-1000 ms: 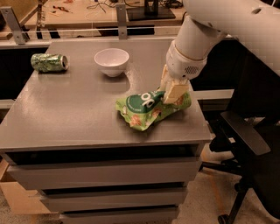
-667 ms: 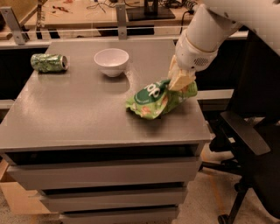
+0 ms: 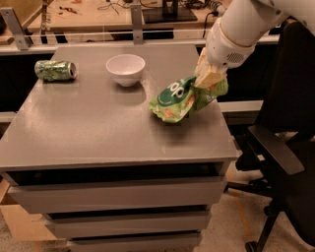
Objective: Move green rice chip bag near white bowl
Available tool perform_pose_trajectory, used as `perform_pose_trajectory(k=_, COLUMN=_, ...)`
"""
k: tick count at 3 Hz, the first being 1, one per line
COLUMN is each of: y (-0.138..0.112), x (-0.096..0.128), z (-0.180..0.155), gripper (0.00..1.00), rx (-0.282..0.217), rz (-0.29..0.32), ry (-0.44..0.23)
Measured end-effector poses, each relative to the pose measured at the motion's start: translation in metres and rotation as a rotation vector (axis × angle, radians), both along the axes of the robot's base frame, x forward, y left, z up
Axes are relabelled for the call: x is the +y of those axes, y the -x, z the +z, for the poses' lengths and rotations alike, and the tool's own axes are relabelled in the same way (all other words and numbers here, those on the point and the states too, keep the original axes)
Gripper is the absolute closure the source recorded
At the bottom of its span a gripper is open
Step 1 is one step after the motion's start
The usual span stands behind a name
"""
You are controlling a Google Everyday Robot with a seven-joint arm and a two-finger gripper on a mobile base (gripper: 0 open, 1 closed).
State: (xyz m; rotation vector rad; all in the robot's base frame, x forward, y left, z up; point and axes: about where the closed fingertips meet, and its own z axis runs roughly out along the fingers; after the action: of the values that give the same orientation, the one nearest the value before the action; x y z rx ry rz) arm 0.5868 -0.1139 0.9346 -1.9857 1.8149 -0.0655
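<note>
The green rice chip bag (image 3: 179, 100) hangs crumpled and tilted, lifted just above the right side of the grey table (image 3: 88, 133). My gripper (image 3: 209, 78) is shut on the bag's upper right edge, with the white arm reaching in from the top right. The white bowl (image 3: 125, 69) stands upright at the back middle of the table, to the left of the bag and apart from it.
A small green soda can (image 3: 55, 70) lies on its side at the back left. A black office chair (image 3: 283, 142) stands right of the table. Drawers (image 3: 113, 197) run below the tabletop. A rail and cluttered bench (image 3: 98, 15) lie behind.
My gripper has raised the bag off the table and carried it up and slightly back; the bag now hangs tilted from its right edge. The bowl and can have not moved.
</note>
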Motion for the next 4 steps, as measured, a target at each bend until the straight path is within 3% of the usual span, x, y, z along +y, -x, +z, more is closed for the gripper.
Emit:
perform_pose_trajectory(k=2, y=-0.072, x=0.006, z=0.002, gripper=1.00, rx=-0.127, rz=0.084, ry=0.001)
perform_pose_trajectory(k=3, y=-0.108, x=0.013, z=-0.005, gripper=1.00, rx=-0.158, rz=0.130, ry=-0.009)
perform_pose_trajectory(k=4, y=-0.125, x=0.015, z=-0.017, gripper=1.00, rx=-0.150, rz=0.146, ry=-0.019)
